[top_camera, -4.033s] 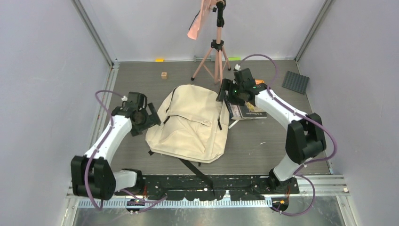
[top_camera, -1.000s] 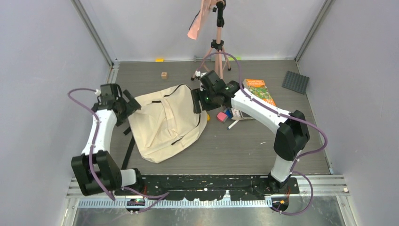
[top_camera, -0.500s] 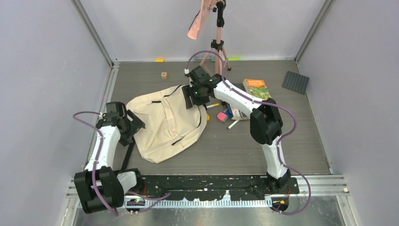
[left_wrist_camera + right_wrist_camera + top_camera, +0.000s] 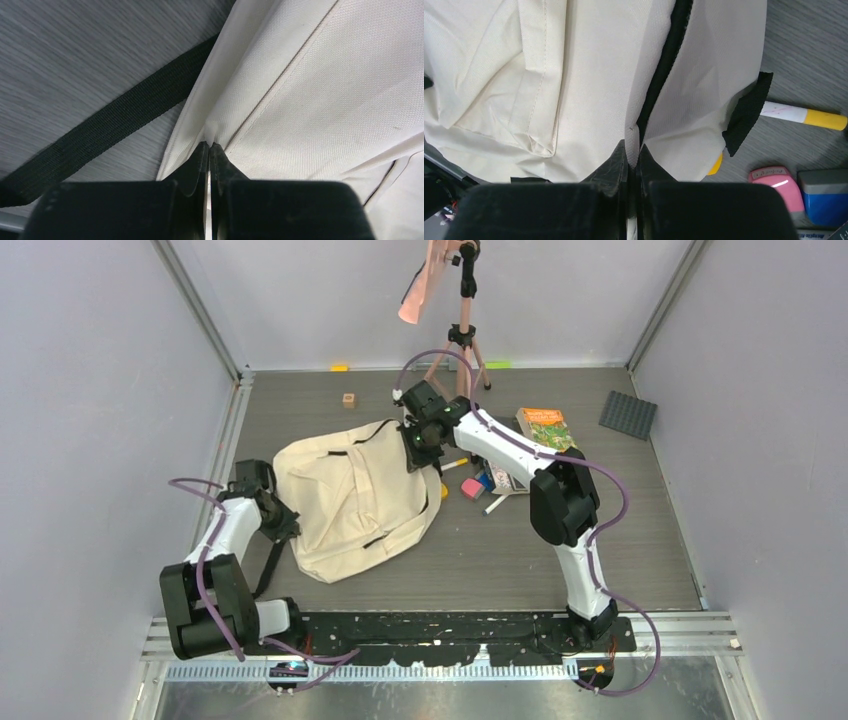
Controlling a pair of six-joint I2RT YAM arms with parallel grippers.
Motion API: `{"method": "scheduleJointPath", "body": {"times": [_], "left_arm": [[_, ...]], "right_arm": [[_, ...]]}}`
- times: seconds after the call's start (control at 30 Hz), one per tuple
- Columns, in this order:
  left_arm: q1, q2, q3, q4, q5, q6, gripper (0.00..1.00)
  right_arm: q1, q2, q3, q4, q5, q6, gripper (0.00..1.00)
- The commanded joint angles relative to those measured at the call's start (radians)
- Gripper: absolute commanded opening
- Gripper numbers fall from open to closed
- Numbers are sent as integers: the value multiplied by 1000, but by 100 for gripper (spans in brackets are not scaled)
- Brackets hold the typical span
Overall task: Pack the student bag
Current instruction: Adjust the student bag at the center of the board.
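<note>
Where the student bag point(image 4: 345, 500) lies slumped at centre left of the overhead view, its long axis runs from upper right down to lower left, and it is gripped at two well-separated points. Left gripper point(image 4: 209, 146): jaws together, pinching a fold of cream canvas at the bag's left edge, just beside a black strap point(image 4: 100, 135) trailing over the table point(image 4: 60, 45). Right gripper point(image 4: 634, 146): jaws together on canvas at the bag's upper right corner, hard by the black zip line point(image 4: 664, 65). Loose goods, all to the right of the bag: marker point(image 4: 804, 116), pink eraser point(image 4: 774, 181), blue block point(image 4: 824, 192), book point(image 4: 548, 428); the right arm is the nearer to them. Judgement: the bag sits between the two grips, so drawing them apart would tension the canvas across the zip line. Whether the zip is open cannot be told.
</note>
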Motion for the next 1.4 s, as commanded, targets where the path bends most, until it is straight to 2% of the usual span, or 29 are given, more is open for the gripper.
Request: {"method": "scheduleJointPath", "body": {"times": [0.0, 0.2, 0.47, 0.63, 0.8, 0.93, 1.0, 1.03, 1.07, 1.1, 1.13, 1.17, 1.2, 1.27, 1.37], "left_arm": [[5, 29, 31, 122, -4, 36, 0], [5, 75, 143, 159, -4, 81, 0], [3, 214, 347, 247, 118, 136, 0], [-21, 314, 416, 328, 189, 186, 0], [-51, 426, 418, 376, 236, 249, 0], [-56, 473, 426, 344, 235, 277, 0], [-56, 465, 429, 330, 220, 279, 0], [-57, 459, 433, 323, 218, 279, 0], [-56, 448, 439, 313, 218, 278, 8], [-57, 433, 447, 300, 212, 273, 22], [-56, 413, 460, 283, 200, 265, 42], [-56, 398, 469, 261, 188, 259, 54], [-56, 378, 479, 241, 178, 254, 62], [-56, 336, 491, 185, 150, 246, 72], [-57, 254, 482, 113, 94, 226, 78]], "right_arm": [[22, -128, -44, -13, -25, 9, 1], [63, -242, -136, -42, -68, -19, 1], [108, -342, -198, -82, -69, -64, 1], [111, -388, -313, -7, -102, -44, 4], [112, -380, -407, 58, -97, -16, 13], [113, -371, -400, 61, -91, -6, 22], [113, -382, -392, 61, -80, -4, 31], [113, -392, -388, 61, -68, -4, 38], [113, -397, -381, 57, -62, -5, 42], [113, -408, -377, 54, -47, -10, 50], [113, -413, -366, 45, -40, -14, 53], [113, -423, -354, 38, -25, -22, 59], [113, -426, -344, 20, -19, -26, 61], [113, -441, -320, -9, -4, -40, 65], [113, -449, -286, -51, 14, -65, 67]]}}
